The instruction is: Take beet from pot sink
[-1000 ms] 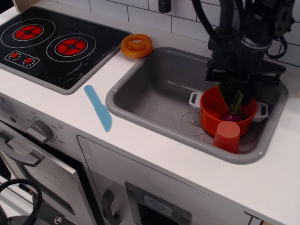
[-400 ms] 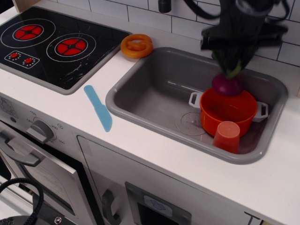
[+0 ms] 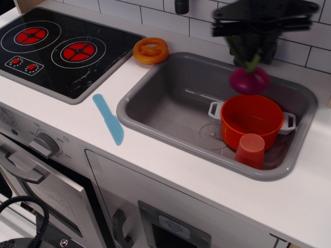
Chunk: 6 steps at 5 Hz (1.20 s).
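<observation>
The beet (image 3: pixel 249 80) is a magenta bulb hanging by its green stalks (image 3: pixel 247 58) from my gripper (image 3: pixel 248 46), which is shut on the stalks. It hangs in the air above the far rim of the orange pot (image 3: pixel 251 120), clear of it. The pot, with two white handles, stands at the right end of the grey sink (image 3: pixel 170 98) and looks empty. The gripper is blurred at the top of the view.
A small orange-red cup (image 3: pixel 250 150) stands in the sink in front of the pot. A drain mark (image 3: pixel 209 136) is on the sink floor. An orange ring toy (image 3: pixel 150 50) sits on the counter behind the sink. A blue knife (image 3: pixel 108 118) lies left of it. The stove (image 3: pixel 57 46) is at far left.
My gripper has risen and shifted slightly left, lifting the beet from inside the pot to above its rim. The pot and cup have stayed in place.
</observation>
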Each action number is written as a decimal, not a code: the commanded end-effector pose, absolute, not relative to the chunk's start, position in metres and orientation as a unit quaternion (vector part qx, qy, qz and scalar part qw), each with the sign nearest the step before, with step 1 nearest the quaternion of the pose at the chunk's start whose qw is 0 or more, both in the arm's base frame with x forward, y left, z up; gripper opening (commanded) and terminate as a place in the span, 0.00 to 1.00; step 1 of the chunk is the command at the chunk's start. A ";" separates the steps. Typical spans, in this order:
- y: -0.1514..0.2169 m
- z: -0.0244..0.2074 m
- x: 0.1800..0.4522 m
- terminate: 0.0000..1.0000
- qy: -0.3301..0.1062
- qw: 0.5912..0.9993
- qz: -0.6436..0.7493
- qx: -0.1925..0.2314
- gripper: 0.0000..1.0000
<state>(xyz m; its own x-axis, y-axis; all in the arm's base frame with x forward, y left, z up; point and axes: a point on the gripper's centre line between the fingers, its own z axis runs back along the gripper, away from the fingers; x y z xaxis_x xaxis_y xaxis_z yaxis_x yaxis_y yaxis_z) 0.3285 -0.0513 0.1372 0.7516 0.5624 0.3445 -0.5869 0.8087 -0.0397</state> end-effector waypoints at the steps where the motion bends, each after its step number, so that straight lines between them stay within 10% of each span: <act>1: -0.024 0.132 0.300 0.00 -0.133 0.944 0.296 0.057 0.00; 6: -0.039 0.064 0.298 0.00 -0.099 0.954 0.268 0.089 0.00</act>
<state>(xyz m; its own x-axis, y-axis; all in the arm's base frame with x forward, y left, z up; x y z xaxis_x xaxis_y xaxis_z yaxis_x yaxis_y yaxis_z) 0.2890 -0.0401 0.0482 0.8467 0.4927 0.2009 -0.5234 0.8391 0.1483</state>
